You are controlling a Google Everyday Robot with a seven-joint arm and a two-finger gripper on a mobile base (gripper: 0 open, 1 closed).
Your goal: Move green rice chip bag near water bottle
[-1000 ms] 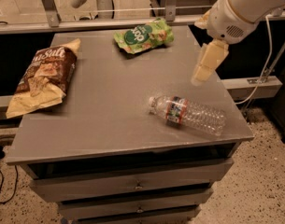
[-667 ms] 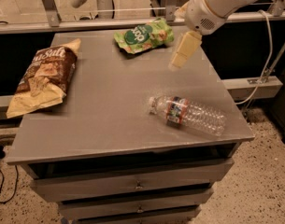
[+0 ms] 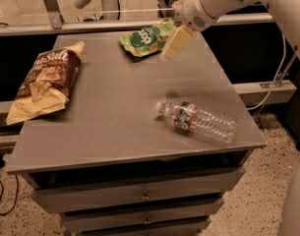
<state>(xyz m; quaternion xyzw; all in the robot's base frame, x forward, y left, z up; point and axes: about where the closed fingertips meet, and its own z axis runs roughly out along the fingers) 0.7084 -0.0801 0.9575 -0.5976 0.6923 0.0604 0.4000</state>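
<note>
The green rice chip bag [image 3: 145, 38] lies at the far edge of the grey table [image 3: 115, 112], light green with a dark green circle and white letters. The water bottle [image 3: 197, 120] lies on its side near the front right, white cap pointing left, red-and-blue label band round it. My gripper [image 3: 171, 47] hangs from the white arm at the upper right. It hovers well above the table, in front of the green bag's right end. Its cream-coloured fingers [image 3: 175, 42] point down and to the left, and nothing shows in them.
A larger brown-and-yellow chip bag [image 3: 45, 85] lies at the table's left side. The table stands on a drawer unit [image 3: 139, 195]. A metal rail [image 3: 139, 23] runs behind the far edge. A cable [image 3: 272, 82] hangs at the right.
The arm and gripper have swung left and toward the far edge, from beside the table's right edge to high above the table in front of the green bag's right end. The bags and bottle have not moved.
</note>
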